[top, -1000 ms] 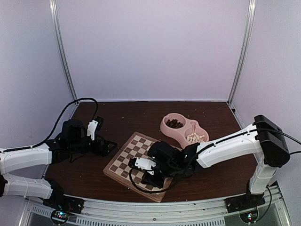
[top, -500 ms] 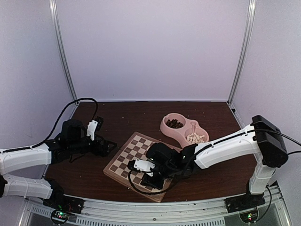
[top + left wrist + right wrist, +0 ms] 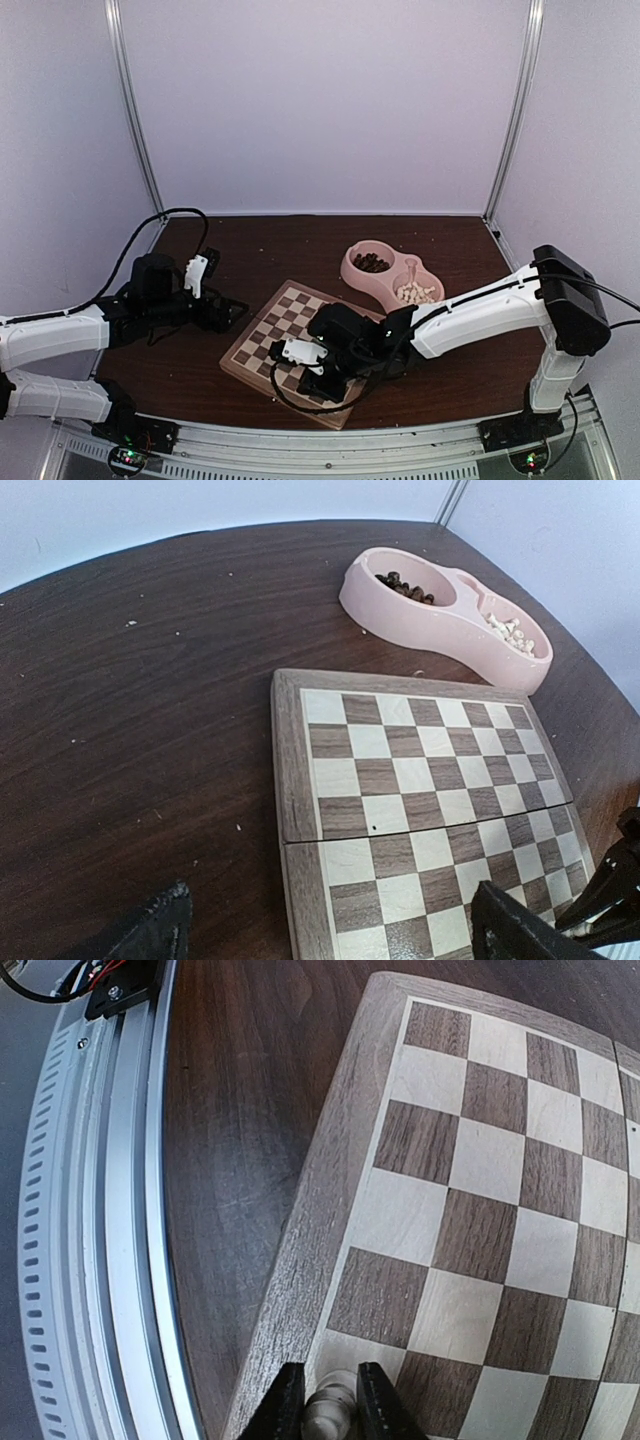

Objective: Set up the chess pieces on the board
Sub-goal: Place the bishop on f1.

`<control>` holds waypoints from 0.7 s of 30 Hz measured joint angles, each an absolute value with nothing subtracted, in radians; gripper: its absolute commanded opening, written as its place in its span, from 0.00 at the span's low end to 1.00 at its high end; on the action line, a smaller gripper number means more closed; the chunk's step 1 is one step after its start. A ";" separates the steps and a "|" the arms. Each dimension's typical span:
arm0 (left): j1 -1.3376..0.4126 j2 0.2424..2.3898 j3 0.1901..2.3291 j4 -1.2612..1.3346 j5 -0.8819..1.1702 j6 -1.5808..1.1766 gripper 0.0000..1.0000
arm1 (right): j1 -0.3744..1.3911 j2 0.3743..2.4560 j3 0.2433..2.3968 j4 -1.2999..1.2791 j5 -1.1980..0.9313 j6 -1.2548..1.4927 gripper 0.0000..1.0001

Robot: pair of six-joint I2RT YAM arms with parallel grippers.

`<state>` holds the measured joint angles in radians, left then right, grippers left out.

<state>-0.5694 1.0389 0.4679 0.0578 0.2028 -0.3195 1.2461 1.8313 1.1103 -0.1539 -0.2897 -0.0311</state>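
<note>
Your right gripper edged toward 9 o'clock, clenched on a cream chess piece over the board corner, likely about to place it; left gripper gapes idle.

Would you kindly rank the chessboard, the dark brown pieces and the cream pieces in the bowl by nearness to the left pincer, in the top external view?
From the left pincer:
1. Chessboard, right beside it, on its right.
2. Dark brown pieces, in the pink bowl's left compartment.
3. Cream pieces, in the bowl's right compartment, farthest.
</note>
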 measured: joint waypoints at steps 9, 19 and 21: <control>-0.570 1.039 0.468 0.058 0.203 -0.319 0.98 | 1.246 1.842 1.124 -0.155 -0.290 -0.031 0.21; -0.570 1.039 0.468 0.058 0.203 -0.319 0.98 | 1.246 1.848 1.127 -0.157 -0.287 -0.038 0.38; -0.570 1.039 0.468 0.058 0.203 -0.319 0.98 | 1.246 1.848 1.127 -0.157 -0.288 -0.038 0.39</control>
<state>-0.5697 1.0393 0.4679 0.0578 0.2031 -0.3195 1.2461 1.8484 1.1271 -0.1566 -0.2878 -0.0383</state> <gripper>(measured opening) 0.977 0.380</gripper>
